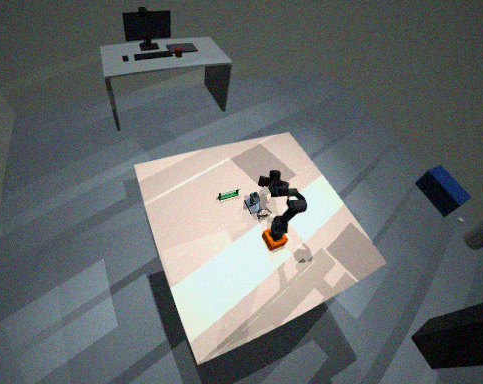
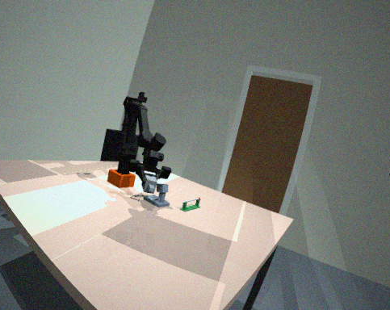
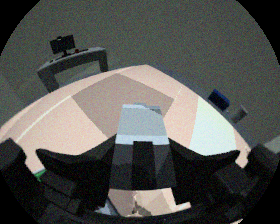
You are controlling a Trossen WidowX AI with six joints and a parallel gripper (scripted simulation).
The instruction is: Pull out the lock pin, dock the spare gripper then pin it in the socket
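Note:
My gripper (image 2: 150, 174) (image 3: 140, 136) is shut on the spare gripper, a pale grey-blue block with a black body (image 2: 148, 184) (image 3: 141, 122). It holds it upright just beside the mount's post, on the robot-base side. Contact with the mount cannot be told. The grey-blue mount (image 1: 252, 205) (image 2: 157, 200) stands on the table; its socket top (image 2: 162, 188) shows no pin that I can make out. A thin pale bar with a red end, apparently the lock pin (image 2: 192, 200), lies across the green holder (image 1: 229, 197) (image 2: 190, 207). The top view hides the held piece behind the arm.
The orange robot base (image 1: 274, 240) (image 2: 121, 178) stands close to the mount. The green holder is just beyond the mount, on the side away from the base. The black arm (image 1: 296, 204) bends over the mount. Bands of light and shadow cross the table (image 1: 185, 240).

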